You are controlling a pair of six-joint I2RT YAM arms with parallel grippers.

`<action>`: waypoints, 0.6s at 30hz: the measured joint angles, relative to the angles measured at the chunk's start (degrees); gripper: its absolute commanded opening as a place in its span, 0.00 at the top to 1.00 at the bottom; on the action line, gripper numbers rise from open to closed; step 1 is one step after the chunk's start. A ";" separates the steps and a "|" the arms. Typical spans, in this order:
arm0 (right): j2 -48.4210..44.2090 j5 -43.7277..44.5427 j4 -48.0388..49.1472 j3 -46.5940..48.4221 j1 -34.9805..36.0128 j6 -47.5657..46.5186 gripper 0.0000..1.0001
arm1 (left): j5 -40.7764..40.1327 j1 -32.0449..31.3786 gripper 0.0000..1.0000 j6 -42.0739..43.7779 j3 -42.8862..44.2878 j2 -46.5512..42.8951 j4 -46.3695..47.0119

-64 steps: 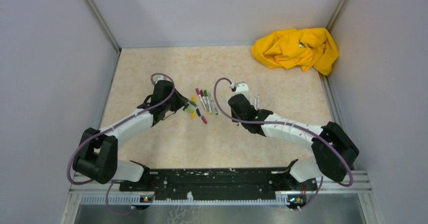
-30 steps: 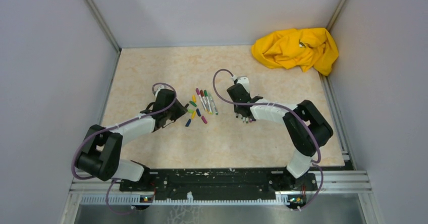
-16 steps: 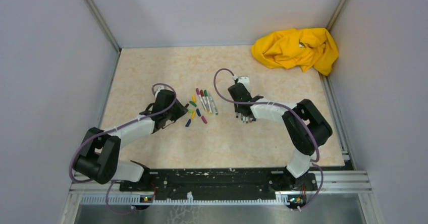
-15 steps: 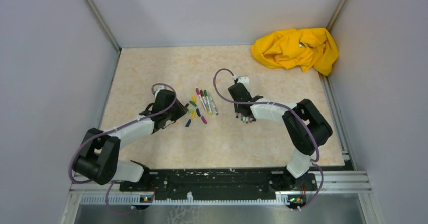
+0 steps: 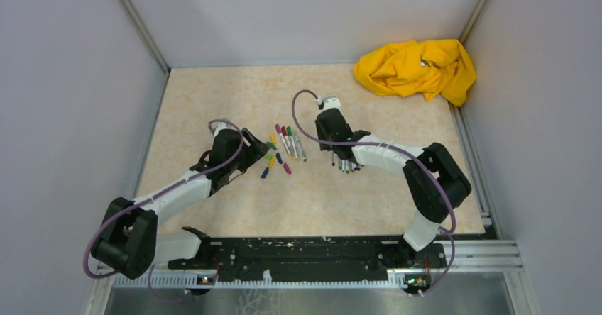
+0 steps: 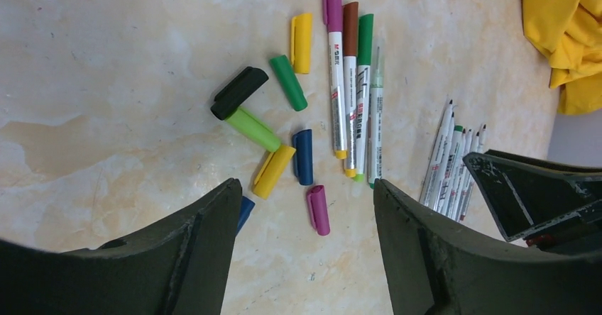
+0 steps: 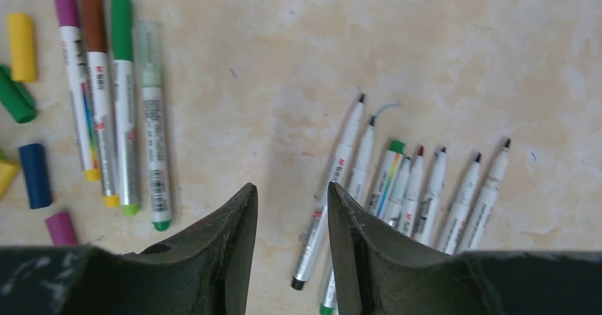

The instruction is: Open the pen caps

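Observation:
Four capped pens [image 6: 349, 95] lie side by side, with magenta, brown, green and clear pen caps [image 6: 350, 24] on them; they also show in the right wrist view [image 7: 106, 109]. Loose caps [image 6: 288, 82] in yellow, green, black, blue and magenta lie scattered beside them [image 5: 273, 157]. Several uncapped pens [image 7: 415, 187] lie in a fan to the right [image 5: 346, 164]. My left gripper [image 6: 307, 186] is wide open above a magenta cap [image 6: 317, 209], holding nothing. The right gripper [image 7: 292, 186] is open over bare table, left of the uncapped pens.
A crumpled yellow cloth [image 5: 415, 67] lies in the far right corner. Grey walls close off the table on the left, back and right. The right arm's fingers [image 6: 525, 191] show at the right edge of the left wrist view.
Both grippers have opened. The right wrist has drawn back and left from the uncapped pens. The left arm has shifted slightly away from the caps.

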 measured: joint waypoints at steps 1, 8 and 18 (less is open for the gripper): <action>0.66 -0.26 -0.15 1.11 0.44 -0.28 0.58 | 0.17 0.00 0.24 -0.11 -0.04 0.00 0.31; 7.30 -2.64 -1.81 8.41 4.24 -2.16 0.57 | 1.40 -0.09 0.21 -0.39 -0.44 -0.55 1.77; 14.38 -4.46 -5.20 15.37 5.68 -2.49 0.57 | 1.77 -0.11 0.21 -0.50 -0.61 -1.81 2.51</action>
